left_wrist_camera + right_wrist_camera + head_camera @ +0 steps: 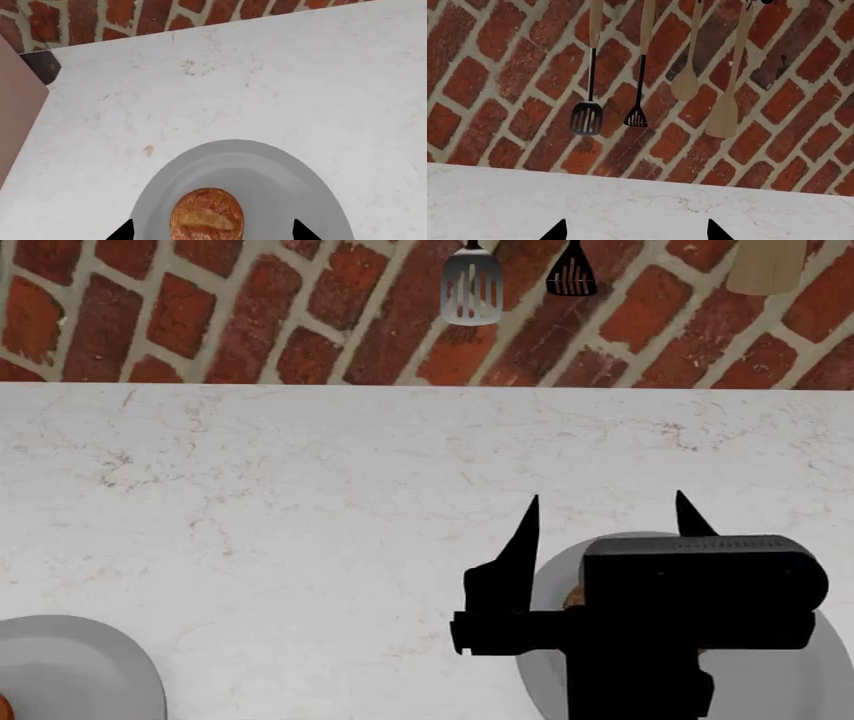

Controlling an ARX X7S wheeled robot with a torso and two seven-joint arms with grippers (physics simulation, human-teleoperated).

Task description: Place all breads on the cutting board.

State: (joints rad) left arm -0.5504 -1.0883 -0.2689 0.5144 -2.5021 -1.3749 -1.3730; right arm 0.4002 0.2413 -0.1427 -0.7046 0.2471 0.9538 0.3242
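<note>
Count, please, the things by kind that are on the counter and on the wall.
Grey plates: 2
Bread loaves: 2
Hanging utensils: 4
Total: 8

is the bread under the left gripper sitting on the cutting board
No, in the left wrist view the bread lies on a round grey plate on the white counter, and no cutting board shows.

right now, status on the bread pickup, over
Left gripper jaws open, tips either side of the bread on its grey plate. Right gripper jaws open, empty. Cutting board not in view. Nothing blocking the bread.
</note>
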